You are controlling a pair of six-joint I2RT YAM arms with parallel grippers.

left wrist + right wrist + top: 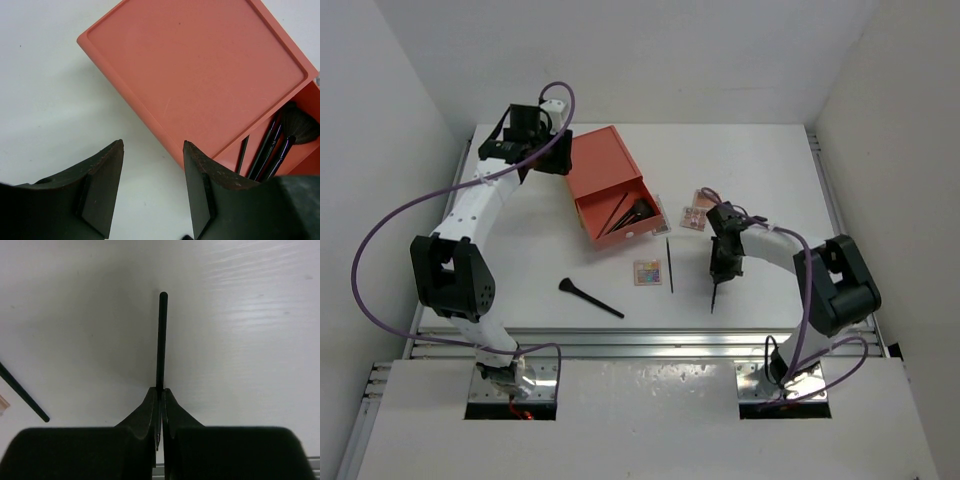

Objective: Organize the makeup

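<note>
My right gripper (720,272) is shut on a thin dark pencil-like stick (714,297) near the table's front right; in the right wrist view the gripper (160,392) pinches one end and the stick (162,340) juts out over the table. My left gripper (556,152) is open and empty beside the far left side of the orange box (605,180); its fingers (105,185) frame bare table by the box's corner (200,65). Black brushes (280,142) lie in the box's open end (630,213).
On the table lie a second thin stick (669,265), also at the left of the right wrist view (22,392), a black brush (590,298), a mixed-colour palette (647,271) and a pink-brown palette (694,218). White walls enclose the table.
</note>
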